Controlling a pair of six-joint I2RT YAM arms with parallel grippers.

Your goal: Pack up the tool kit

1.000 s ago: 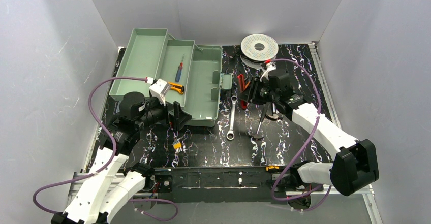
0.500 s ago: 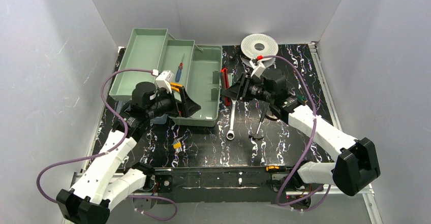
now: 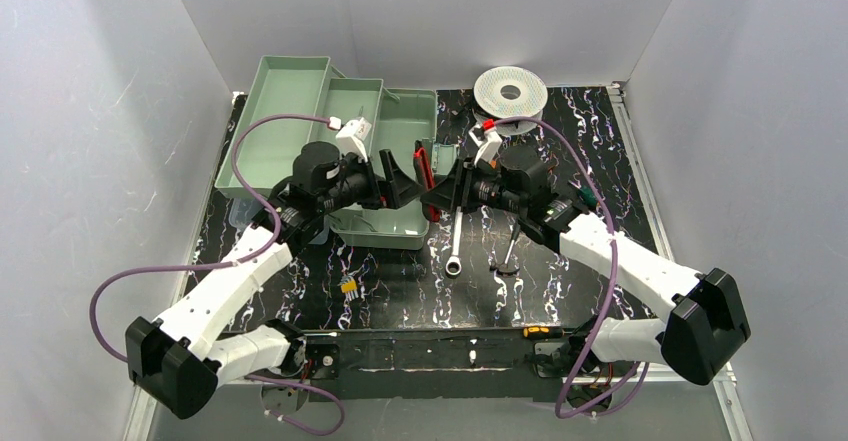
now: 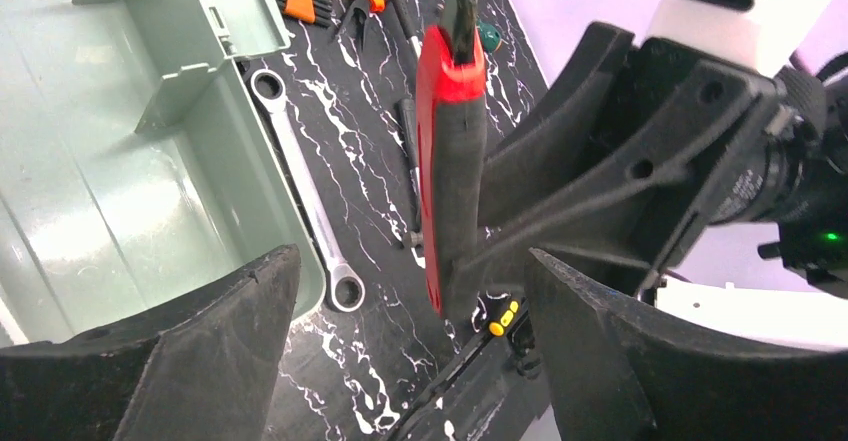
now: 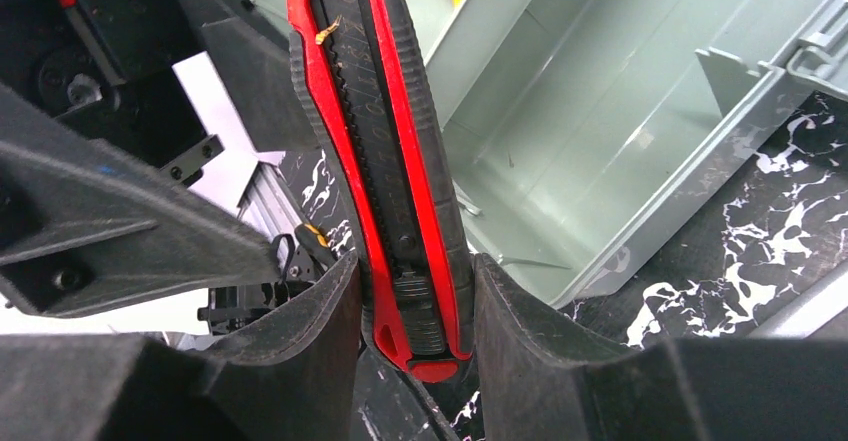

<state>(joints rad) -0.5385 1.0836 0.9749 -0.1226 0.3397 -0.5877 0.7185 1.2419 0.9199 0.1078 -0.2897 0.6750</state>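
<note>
Handover of the knife [image 5: 385,161] was judged to be the step in hand. Its butt end was pinched between the fingers of the right tool [image 5: 415,311], which was narrowed firmly on the black-and-red handle, and the body was carried clear of the counter [image 5: 760,216]. From that grip the long axis ran out ahead of the right tool, with the red nose and dark blade tip at the far end. Whether it stood steep or lay nearer level could not be told for certain.

Just beyond, the left tool [image 4: 410,261] was set wide, one finger on either side of the handle and neither touching it, so nothing was held there. For a clean transfer, the left fingers were best closed squarely on the bare middle of the handle, past the right tool's grip and short of the blade end. The right tool's grip was best released only once the left one was seen to be firm. A slip would be risked by an off-centre closing, since the handle was nearer one left finger than the other.

Below and beyond the left tool the open toolbox [image 4: 100,191] lay with its deep compartment bare. Beside its wall a wrench [image 4: 300,176] lay on the counter.
</note>
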